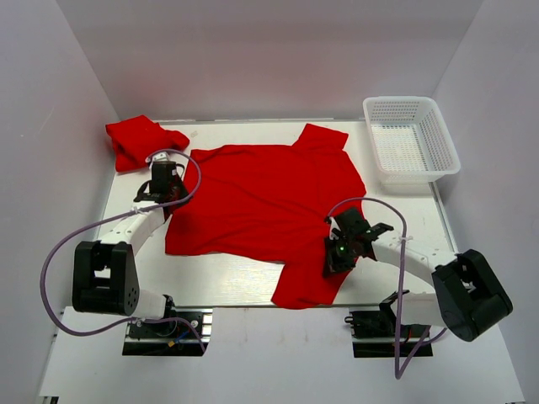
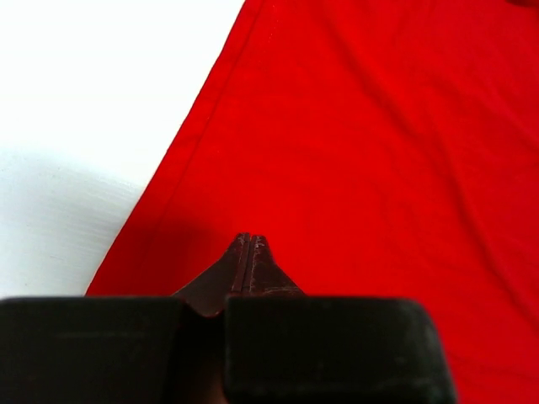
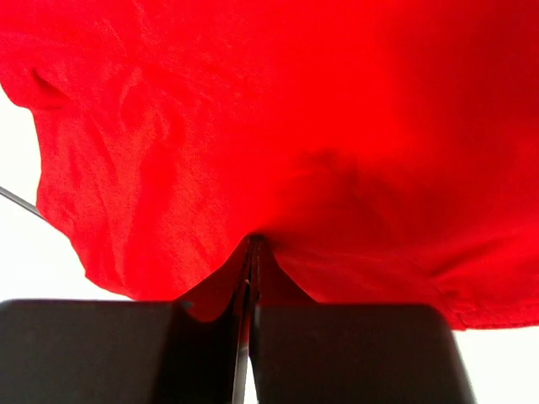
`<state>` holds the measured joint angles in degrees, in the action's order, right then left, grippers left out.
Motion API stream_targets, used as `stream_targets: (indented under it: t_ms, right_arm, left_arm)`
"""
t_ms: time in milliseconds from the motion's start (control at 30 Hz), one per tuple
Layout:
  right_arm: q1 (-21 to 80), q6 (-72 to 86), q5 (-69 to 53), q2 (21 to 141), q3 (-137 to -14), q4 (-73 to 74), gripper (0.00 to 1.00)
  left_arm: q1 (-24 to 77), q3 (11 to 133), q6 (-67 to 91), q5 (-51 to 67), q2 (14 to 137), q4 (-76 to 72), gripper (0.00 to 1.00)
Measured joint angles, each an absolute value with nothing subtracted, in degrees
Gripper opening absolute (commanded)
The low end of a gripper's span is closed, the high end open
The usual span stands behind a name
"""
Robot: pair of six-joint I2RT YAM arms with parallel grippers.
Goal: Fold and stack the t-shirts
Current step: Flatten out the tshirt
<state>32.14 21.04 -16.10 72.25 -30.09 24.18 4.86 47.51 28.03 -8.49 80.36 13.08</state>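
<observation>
One red t-shirt [image 1: 261, 198] lies spread flat across the middle of the table. A second red t-shirt [image 1: 139, 141] lies bunched at the back left corner. My left gripper [image 1: 168, 181] is at the spread shirt's left edge. In the left wrist view its jaws [image 2: 249, 241] are shut, tips together over flat red cloth [image 2: 362, 143] just inside the hem, with nothing seen between them. My right gripper [image 1: 341, 246] is on the shirt's near right sleeve. In the right wrist view it [image 3: 253, 242] is shut, and the red cloth [image 3: 278, 118] puckers into its tips.
A white mesh basket [image 1: 434, 164] stands at the back right, empty. White walls close in the left, back and right. Bare white table [image 1: 227, 278] shows along the near edge and beside the basket. Purple cables loop beside each arm.
</observation>
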Motion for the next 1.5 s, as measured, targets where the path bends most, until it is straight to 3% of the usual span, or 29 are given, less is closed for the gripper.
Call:
stream_targets:
  t_ms: [300,700,833,933,1067,1233,1267,1367,1500]
  right_arm:
    - [33.69,27.11,-13.58,75.90,-33.17,26.28,0.00]
    - [33.50,36.42,0.56,69.76,-32.75,36.73,0.00]
    - [33.26,37.47,3.36,68.73,-32.80,39.55,0.00]
    - [33.28,36.56,3.46,68.45,-34.46,40.97,0.00]
    - [33.26,32.10,3.62,68.29,-45.19,41.67,0.00]
    - [33.10,25.78,5.37,72.66,-62.33,33.63,0.00]
    - [33.04,24.82,5.61,74.37,-64.45,31.86,0.00]
    - [32.82,23.09,5.30,80.86,-66.92,27.24,0.00]
    - [32.62,22.20,2.90,89.30,-66.48,24.34,0.00]
  left_arm:
    - [4.86,45.74,28.12,-9.78,79.55,13.50,0.03]
    - [4.86,45.58,28.58,-10.24,78.78,13.37,0.04]
    - [4.86,45.58,28.51,-9.91,79.09,12.93,0.11]
    - [4.86,45.95,27.51,-8.23,80.14,11.94,0.26]
    - [4.86,50.72,24.43,-4.19,85.43,10.90,0.35]
    - [4.64,59.27,20.93,-0.38,94.26,7.07,0.32]
    - [4.60,61.28,20.53,-0.16,96.33,6.50,0.26]
    - [4.36,66.85,19.68,-0.12,102.63,4.80,0.23]
    - [4.23,72.16,18.72,-0.10,110.54,3.05,0.44]
